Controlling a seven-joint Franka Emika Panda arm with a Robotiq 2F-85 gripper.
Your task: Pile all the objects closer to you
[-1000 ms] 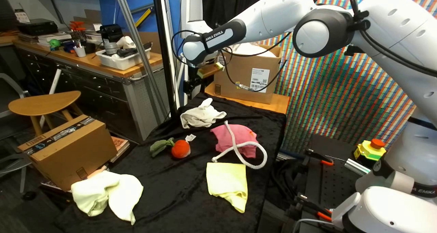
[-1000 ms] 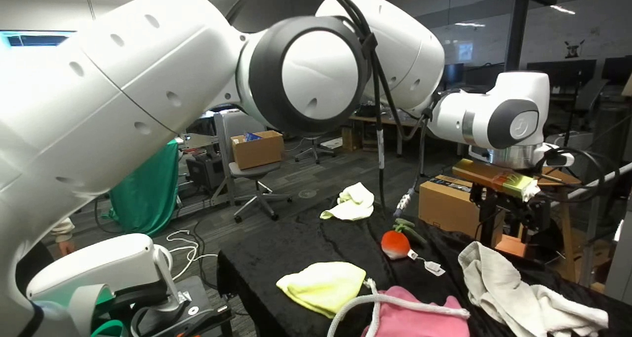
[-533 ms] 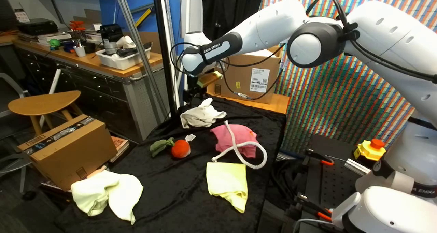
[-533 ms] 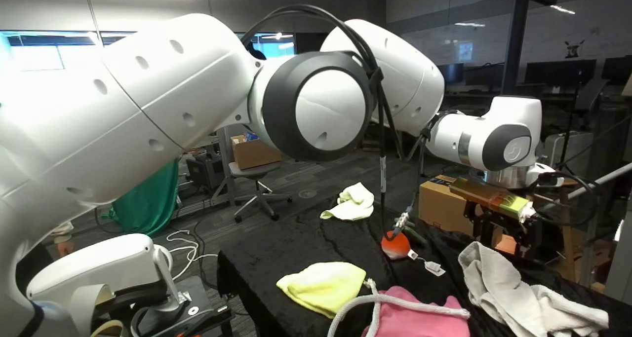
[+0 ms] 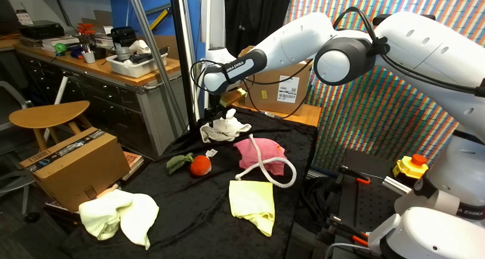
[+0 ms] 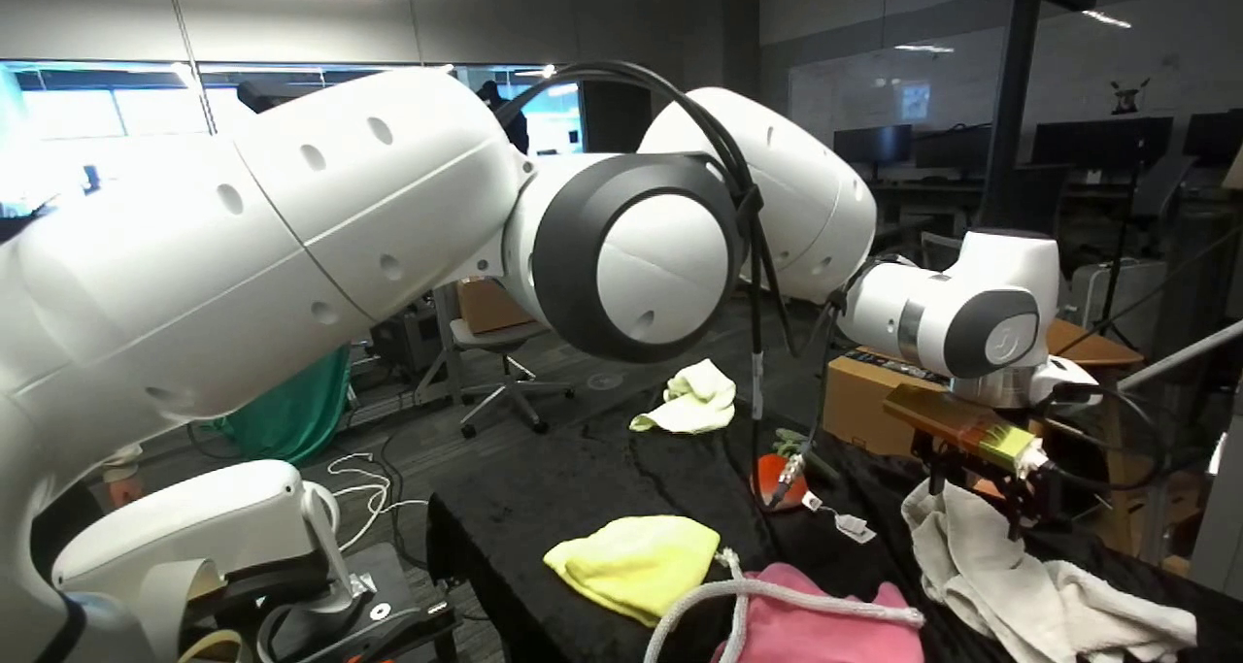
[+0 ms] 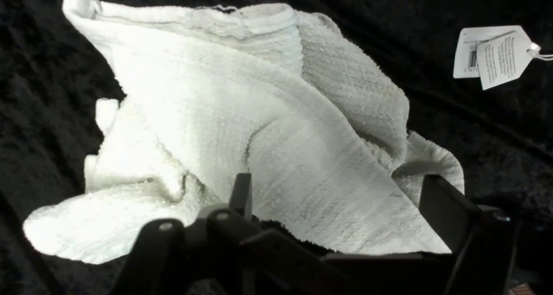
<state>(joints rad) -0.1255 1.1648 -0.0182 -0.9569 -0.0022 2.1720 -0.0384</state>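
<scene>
My gripper (image 7: 337,178) stands open just over the crumpled white cloth (image 7: 281,113) at the table's far end. One fingertip (image 7: 242,193) is in front of the cloth's middle and the other near its edge; whether they touch it I cannot tell. In an exterior view the white rope loop (image 5: 294,173) lies partly across the pink cloth (image 5: 248,153). Beside them is the yellow cloth (image 5: 252,200). A red-and-green item (image 5: 200,165) with white tags lies mid-table. The pale yellow-green cloth (image 5: 132,217) rests at the table edge far from the other cloths.
Black fabric covers the table (image 5: 182,221). A brown cardboard box (image 5: 79,168) stands beside it, and a larger box (image 5: 271,84) sits behind it. In an exterior view a cable connector (image 6: 789,474) hanging from the arm overlaps the red-and-green item.
The arm has come down, bringing the gripper from above the far end of the table to the white cloth. Its jaws have stayed apart. The cloths, rope and red-and-green item have not moved.
</scene>
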